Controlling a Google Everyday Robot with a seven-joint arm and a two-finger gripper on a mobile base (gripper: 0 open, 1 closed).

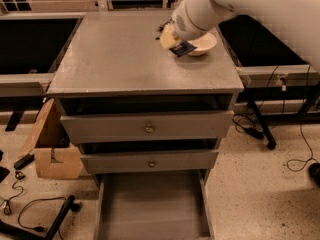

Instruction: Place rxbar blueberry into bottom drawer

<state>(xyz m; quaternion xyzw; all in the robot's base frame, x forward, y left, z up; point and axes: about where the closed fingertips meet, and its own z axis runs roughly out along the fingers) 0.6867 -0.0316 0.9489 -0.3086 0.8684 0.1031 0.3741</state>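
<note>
Rxbar [182, 48] is pinched in the end effector [174, 42] at upper centre-right, above the desk [115, 59], just beside the bowl [206, 43]. Bottom drawer [150, 209] stands open at bottom centre.

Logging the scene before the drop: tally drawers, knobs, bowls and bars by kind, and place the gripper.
Drawers: 3; bottom drawer open
Knobs: 2
Bowl: 1
Bar: 1, held by the gripper over the cabinet top, beside the bowl
Total: 7
</note>
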